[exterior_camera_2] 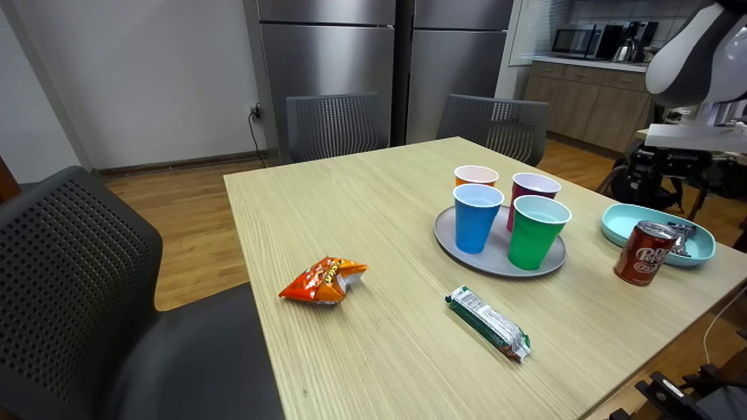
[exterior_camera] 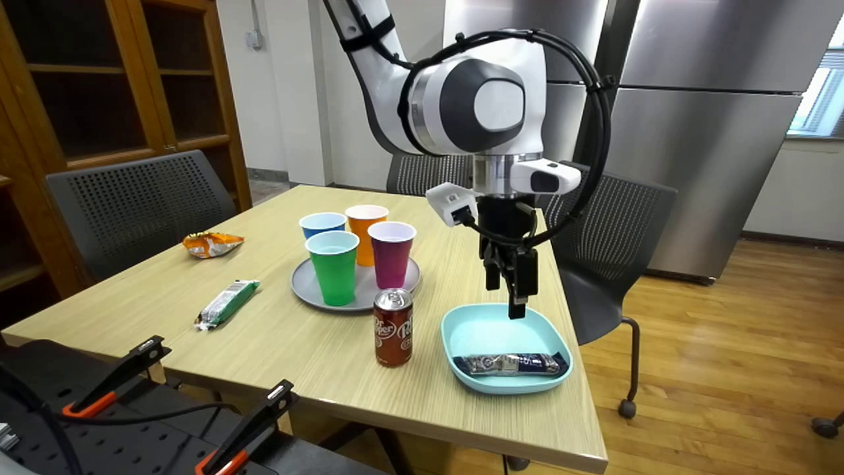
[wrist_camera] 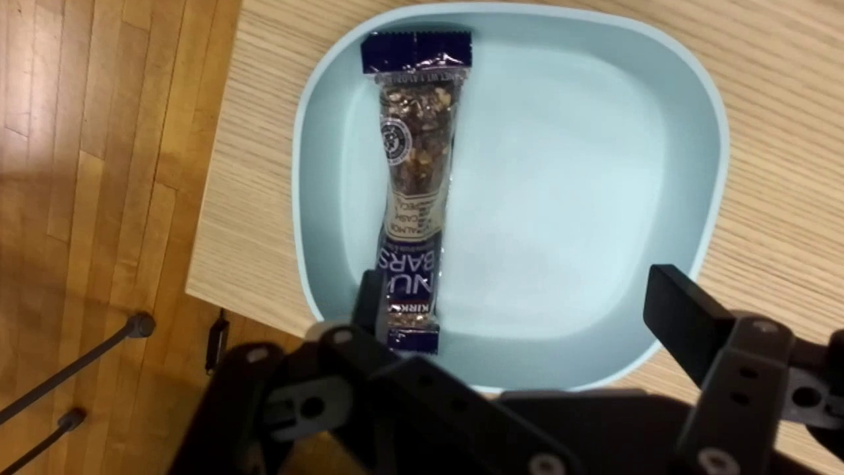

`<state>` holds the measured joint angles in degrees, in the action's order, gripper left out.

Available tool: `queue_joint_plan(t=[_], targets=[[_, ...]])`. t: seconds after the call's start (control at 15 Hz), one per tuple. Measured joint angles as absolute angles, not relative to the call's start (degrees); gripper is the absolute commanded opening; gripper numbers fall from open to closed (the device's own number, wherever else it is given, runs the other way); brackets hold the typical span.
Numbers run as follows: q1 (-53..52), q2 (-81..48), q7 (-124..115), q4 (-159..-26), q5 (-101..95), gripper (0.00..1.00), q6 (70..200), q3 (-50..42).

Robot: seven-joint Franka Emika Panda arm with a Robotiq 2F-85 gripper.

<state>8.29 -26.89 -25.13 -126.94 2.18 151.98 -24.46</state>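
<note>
Hand [wrist_camera: 518, 290] above nut bar [wrist_camera: 419, 171] in turquoise dish [wrist_camera: 554, 191]

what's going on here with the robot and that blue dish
A robot gripper hangs over a light blue dish near a corner of the table, with its jaws open and nothing between them. A wrapped nut bar lies inside the dish, along one side. Beside the dish a Dr Pepper can stands upright, and near it four cups stand on a gray plate. Farther off lie a green-wrapped bar and an orange snack bag.
</note>
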Motion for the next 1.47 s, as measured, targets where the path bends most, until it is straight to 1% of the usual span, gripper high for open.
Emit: queue_joint_plan(t=[0.2, 0.6, 1.13, 1.47], targets=[[8.4, -23.9, -23.8, -127.5, 2.5, 1.0, 152.0, -23.3], [9.2, -18.0, -16.1, -129.9, 5.3, 1.0, 152.0, -17.7], [9.5, -11.3, 0.5, -134.8, 10.7, 1.0, 151.9, -9.9], [9.3, -8.3, 7.6, -137.9, 11.8, 1.0, 150.7, -6.6]])
